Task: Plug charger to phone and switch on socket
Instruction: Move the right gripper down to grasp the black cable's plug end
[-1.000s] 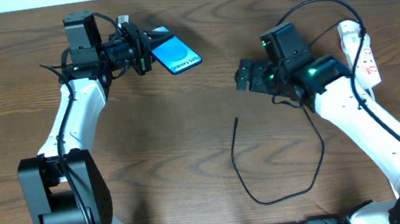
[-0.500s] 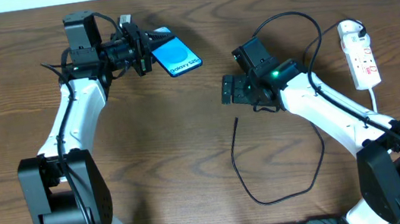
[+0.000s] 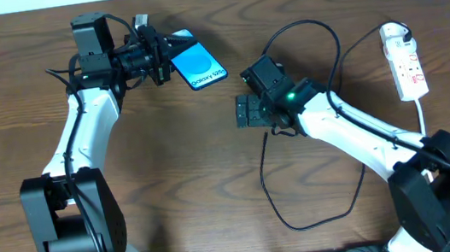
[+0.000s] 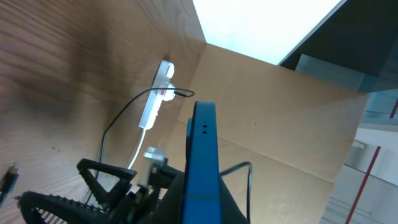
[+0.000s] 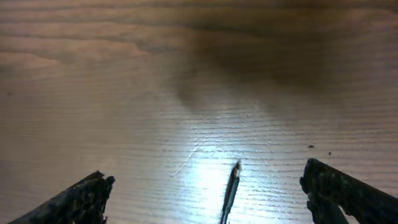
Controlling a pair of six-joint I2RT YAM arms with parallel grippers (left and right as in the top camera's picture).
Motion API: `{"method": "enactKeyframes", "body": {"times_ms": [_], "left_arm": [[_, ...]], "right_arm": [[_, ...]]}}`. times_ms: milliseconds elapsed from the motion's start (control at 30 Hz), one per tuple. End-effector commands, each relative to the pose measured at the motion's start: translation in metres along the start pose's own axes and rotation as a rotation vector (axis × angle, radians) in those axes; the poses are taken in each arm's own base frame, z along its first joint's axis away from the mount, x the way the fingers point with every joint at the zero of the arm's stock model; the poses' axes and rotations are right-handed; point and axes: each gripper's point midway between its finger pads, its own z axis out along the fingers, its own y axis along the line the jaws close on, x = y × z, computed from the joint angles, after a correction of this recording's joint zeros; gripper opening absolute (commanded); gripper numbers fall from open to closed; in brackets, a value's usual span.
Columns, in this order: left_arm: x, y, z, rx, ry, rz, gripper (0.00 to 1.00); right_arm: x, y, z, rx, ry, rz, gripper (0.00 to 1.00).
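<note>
Overhead, right gripper [image 3: 241, 111] spread wide near charger [image 3: 263, 173] tip; left gripper [image 3: 162, 56] clamps phone [image 3: 198, 64] edge, well apart.

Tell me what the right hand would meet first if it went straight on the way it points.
Most likely the plug tip of the thin black charger cable, lying between the fingers of the open right hand. Depth is unclear, so it may reach the brown wooden table beside it.
</note>
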Motion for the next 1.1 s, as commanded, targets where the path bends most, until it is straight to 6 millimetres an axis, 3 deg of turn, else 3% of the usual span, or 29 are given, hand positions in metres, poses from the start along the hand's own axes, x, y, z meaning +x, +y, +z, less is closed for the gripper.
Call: {"method": "enactKeyframes", "body": {"times_ms": [0, 200, 400, 600, 800, 1000, 1067], "left_arm": [[0.008, -0.011, -0.004, 0.024, 0.030, 0.037, 0.07], [0.008, -0.011, -0.004, 0.024, 0.030, 0.037, 0.07], [0.008, -0.011, -0.004, 0.024, 0.030, 0.037, 0.07], [0.008, -0.011, -0.004, 0.024, 0.030, 0.037, 0.07], [0.008, -0.011, -0.004, 0.024, 0.030, 0.037, 0.07], [0.008, -0.011, -0.004, 0.024, 0.030, 0.037, 0.08], [0.008, -0.011, -0.004, 0.024, 0.029, 0.037, 0.07]], "right_arm": [[0.007, -0.005, 0.013, 0.046, 0.023, 0.054, 0.91], [0.036, 0.002, 0.013, 0.007, 0.174, 0.226, 0.92], [0.049, -0.001, 0.011, 0.027, 0.233, 0.321, 0.94], [0.062, -0.012, 0.018, 0.084, 0.263, 0.340, 0.89], [0.084, -0.017, 0.047, 0.103, 0.369, 0.362, 0.84], [0.084, -0.018, 0.050, 0.104, 0.369, 0.366, 0.79], [0.083, -0.019, 0.050, 0.107, 0.367, 0.365, 0.72]]}}
